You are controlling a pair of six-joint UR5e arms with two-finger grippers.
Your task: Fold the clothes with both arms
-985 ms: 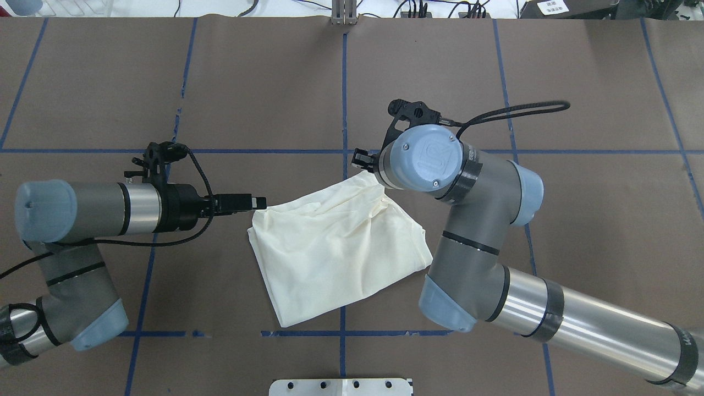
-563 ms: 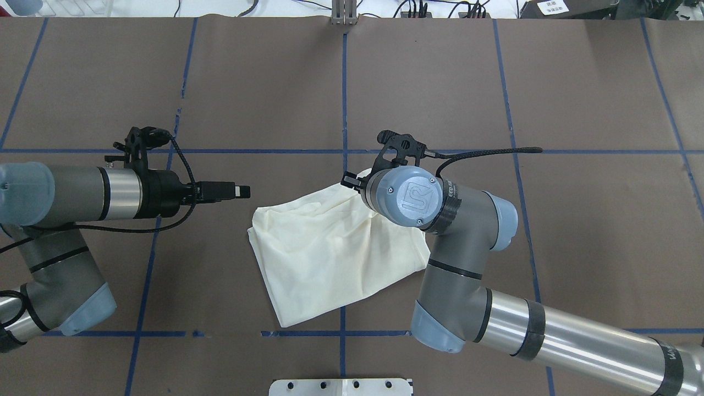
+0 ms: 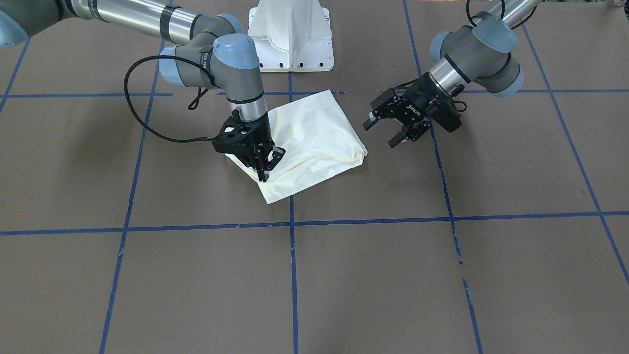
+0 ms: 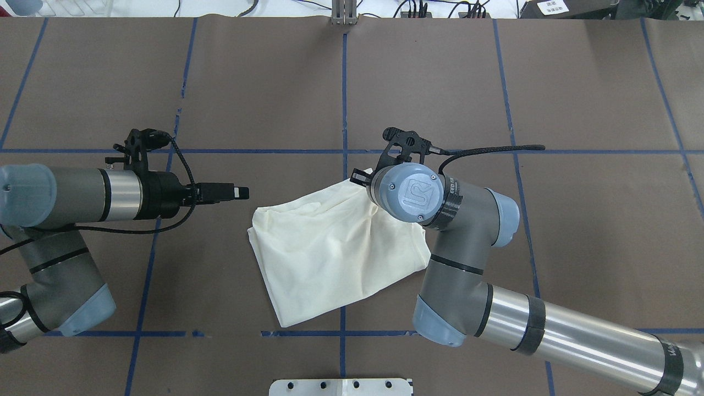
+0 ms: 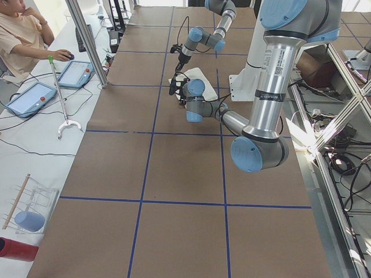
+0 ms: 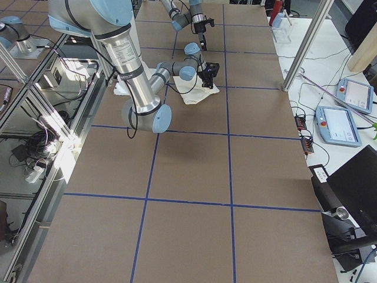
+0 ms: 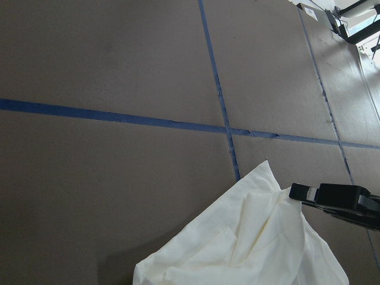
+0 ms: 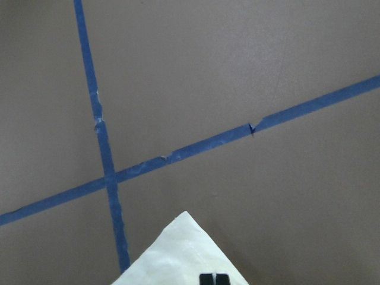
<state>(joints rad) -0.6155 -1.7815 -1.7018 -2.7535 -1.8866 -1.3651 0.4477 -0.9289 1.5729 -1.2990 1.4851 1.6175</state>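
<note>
— On the brown paper-covered tabletop (image 4: 110,82), leftmost, what shows?
— The left arm's black two-finger gripper (image 4: 242,192), fingers spread, pointing toward the middle.
— And in the middle?
— A cream cloth T-shirt (image 4: 330,253) lies rumpled, plain side up, near that gripper but apart from it.
— Further right?
— The right arm's black gripper (image 4: 356,177) points down, fingers pinching the shirt's far corner.
</note>
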